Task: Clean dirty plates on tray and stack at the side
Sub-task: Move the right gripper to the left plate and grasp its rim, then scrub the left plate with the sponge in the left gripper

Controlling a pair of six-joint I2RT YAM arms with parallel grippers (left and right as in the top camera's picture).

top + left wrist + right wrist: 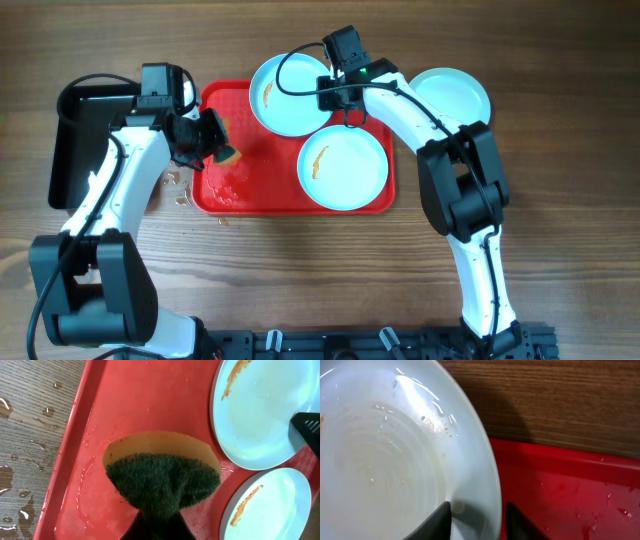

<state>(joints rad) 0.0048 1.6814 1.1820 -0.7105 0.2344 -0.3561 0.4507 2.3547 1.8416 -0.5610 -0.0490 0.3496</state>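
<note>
The red tray (pixel 250 190) lies mid-table. Two plates with orange smears sit on it: one at the tray's far edge (pixel 285 100), one at its near right (pixel 345 170). A third, clean plate (pixel 455 95) sits on the table right of the tray. My left gripper (pixel 205 135) is shut on a sponge (pixel 222 148), green pad and yellow back, held over the tray's wet left part (pixel 125 400); the jaws hide part of the sponge (pixel 165 480). My right gripper (pixel 338 98) is open, its fingers (pixel 477 515) straddling the far plate's right rim (pixel 380 460).
A glossy black bin (pixel 75 140) stands left of the tray. Water drops lie on the wooden table by the tray's left edge (pixel 20 480). The near-right plate also shows in the left wrist view (pixel 280 505).
</note>
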